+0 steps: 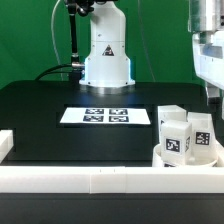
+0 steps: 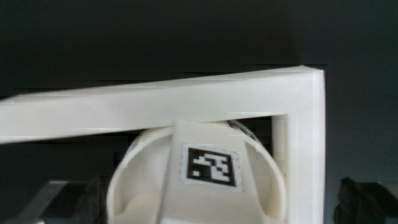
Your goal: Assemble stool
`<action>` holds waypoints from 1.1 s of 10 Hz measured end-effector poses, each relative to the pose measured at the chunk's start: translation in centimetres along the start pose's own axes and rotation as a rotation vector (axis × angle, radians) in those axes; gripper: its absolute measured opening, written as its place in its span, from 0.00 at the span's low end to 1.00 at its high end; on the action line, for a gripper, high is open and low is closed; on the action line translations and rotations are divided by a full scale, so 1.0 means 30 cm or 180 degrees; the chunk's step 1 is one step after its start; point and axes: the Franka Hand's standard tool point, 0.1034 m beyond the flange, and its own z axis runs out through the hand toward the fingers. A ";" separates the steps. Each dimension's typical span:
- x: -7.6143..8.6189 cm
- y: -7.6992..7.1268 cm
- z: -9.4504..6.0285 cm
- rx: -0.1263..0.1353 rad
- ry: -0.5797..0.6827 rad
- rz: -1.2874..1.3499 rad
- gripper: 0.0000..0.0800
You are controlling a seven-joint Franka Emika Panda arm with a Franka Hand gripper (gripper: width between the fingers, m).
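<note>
3 legs [image 1: 185,136]: clustered upright at the near right, tags showing
Seat [image 2: 187,170]: in the rail [image 2: 267,90] corner
Gripper [image 1: 206,62]: above the legs, jaws apart, empty

3 tagged legs [image 1: 186,138], 1 round seat [image 2: 192,170], 1 marker board [image 1: 105,116], 1 gripper [image 1: 207,60].

A: Is any legible text, brand or number present?

B: None. Only black-and-white square tags appear: four on the marker board [image 1: 106,116], others on the legs [image 1: 186,137] at the exterior view's right, one on the seat [image 2: 199,178].
</note>
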 end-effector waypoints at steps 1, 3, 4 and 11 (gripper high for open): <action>0.007 -0.004 -0.009 -0.0077 -0.0004 -0.0511 0.81; 0.011 -0.023 -0.034 -0.0129 -0.0045 -0.1268 0.81; 0.010 -0.025 -0.036 -0.0120 -0.0048 -0.1456 0.81; 0.038 -0.041 -0.041 -0.0215 0.0106 -0.3896 0.81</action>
